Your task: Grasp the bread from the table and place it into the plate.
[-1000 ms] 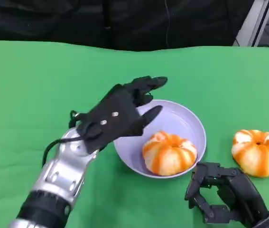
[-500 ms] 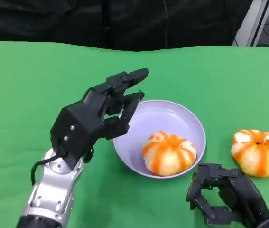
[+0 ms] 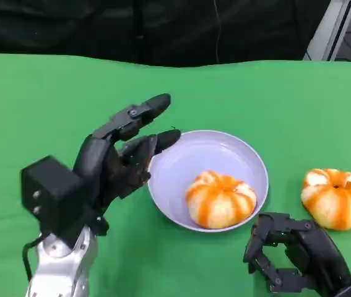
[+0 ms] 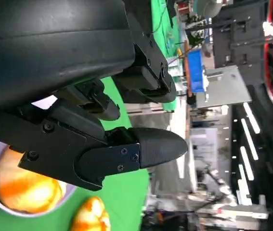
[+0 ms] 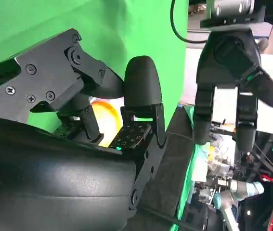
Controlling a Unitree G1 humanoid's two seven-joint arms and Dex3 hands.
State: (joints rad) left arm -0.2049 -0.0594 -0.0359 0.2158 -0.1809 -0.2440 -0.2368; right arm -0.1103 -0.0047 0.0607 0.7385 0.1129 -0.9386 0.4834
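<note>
An orange-and-white striped bread [image 3: 220, 198] lies inside the lavender plate [image 3: 249, 154] at the table's middle. A second striped bread [image 3: 337, 198] sits on the green cloth to the plate's right. My left hand [image 3: 110, 167] hovers just left of the plate, fingers spread and holding nothing, its fingertips [image 3: 156, 102] near the plate's rim. My right hand [image 3: 293, 253] rests low in front of the plate, fingers curled in and holding nothing. The left wrist view shows the left hand [image 4: 126, 144], the plated bread [image 4: 23, 187] and the other bread [image 4: 90, 216]. Between the fingers of my right hand [image 5: 141, 91], the right wrist view shows a bread [image 5: 105, 113].
The green cloth [image 3: 51, 99] covers the whole table, with open room to the left and at the back. A dark backdrop runs along the far edge, and a pale post [image 3: 327, 28] stands at the back right.
My left hand has pulled back from over the plate's left rim toward me and to the left, its wrist turning. The right hand and both breads have stayed put.
</note>
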